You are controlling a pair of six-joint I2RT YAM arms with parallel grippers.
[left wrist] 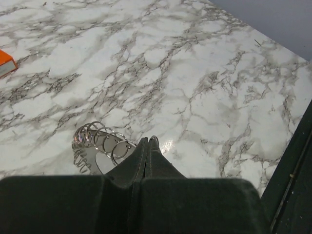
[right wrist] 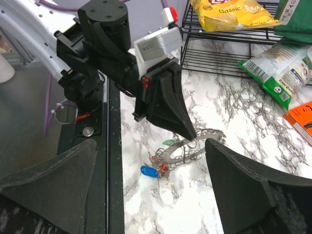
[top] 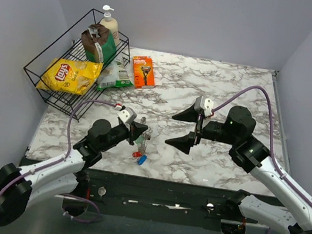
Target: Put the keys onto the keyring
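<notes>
The keyring (right wrist: 192, 148) is a grey wire coil. It tilts up from the marble, and my left gripper (top: 140, 132) is shut on its upper end. The coils (left wrist: 100, 141) show just left of the shut fingertips (left wrist: 147, 142). At the ring's lower end lie the keys: a blue tag and a red tag; a green tag (right wrist: 170, 142) is higher up. I cannot tell whether they are threaded on the coil. In the top view the keys (top: 139, 156) sit near the table's front edge. My right gripper (top: 182, 129) hangs open to the right of the ring, holding nothing.
A black wire basket (top: 43, 78) at the back left holds a yellow chips bag (top: 69, 75), a soap bottle (top: 109, 25) and a green bag (top: 99, 45). An orange razor pack (top: 143, 71) lies beside it. The black table edge (right wrist: 113, 185) runs close to the keys.
</notes>
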